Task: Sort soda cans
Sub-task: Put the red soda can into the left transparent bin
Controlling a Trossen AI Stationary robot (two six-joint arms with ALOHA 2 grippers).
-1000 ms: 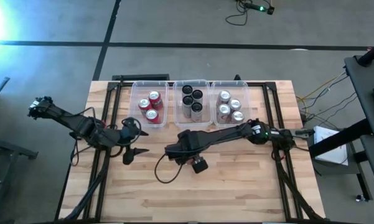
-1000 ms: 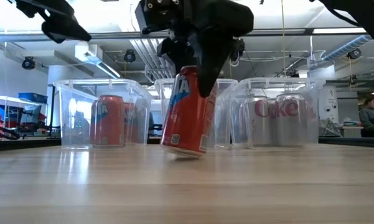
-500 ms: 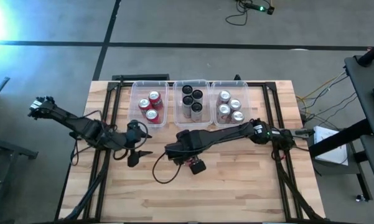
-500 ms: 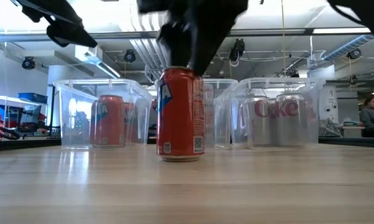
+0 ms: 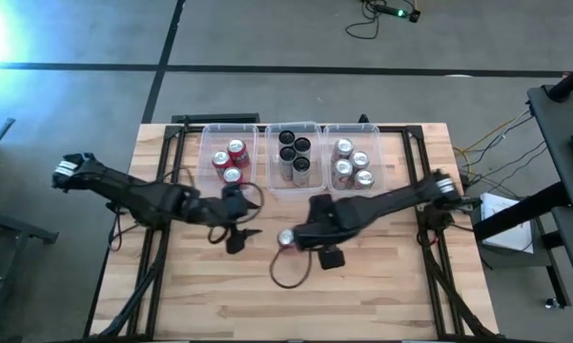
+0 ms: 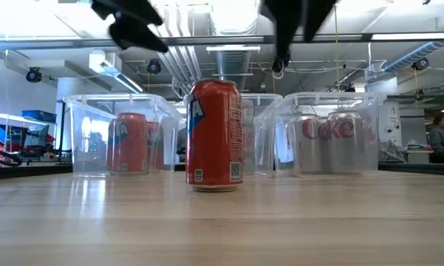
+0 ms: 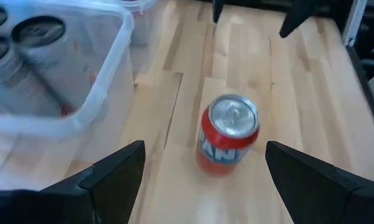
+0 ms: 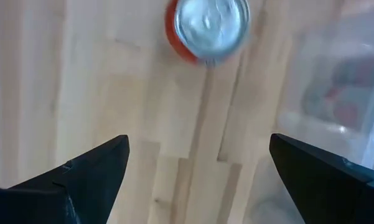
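A red soda can (image 5: 286, 238) is standing upright on the table (image 5: 381, 295), clear of the three bins (image 5: 296, 158), between both grippers. The right gripper (image 5: 303, 234) is hovering just beside it, fingers (image 8: 81, 177) spread wide, holding nothing. The left gripper (image 5: 245, 232) is hanging near the can's other side, fingers (image 7: 112, 177) likewise apart and empty.

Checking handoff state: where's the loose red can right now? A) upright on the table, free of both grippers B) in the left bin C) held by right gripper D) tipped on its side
A: the red can stands upright on the table, neither gripper touching it.
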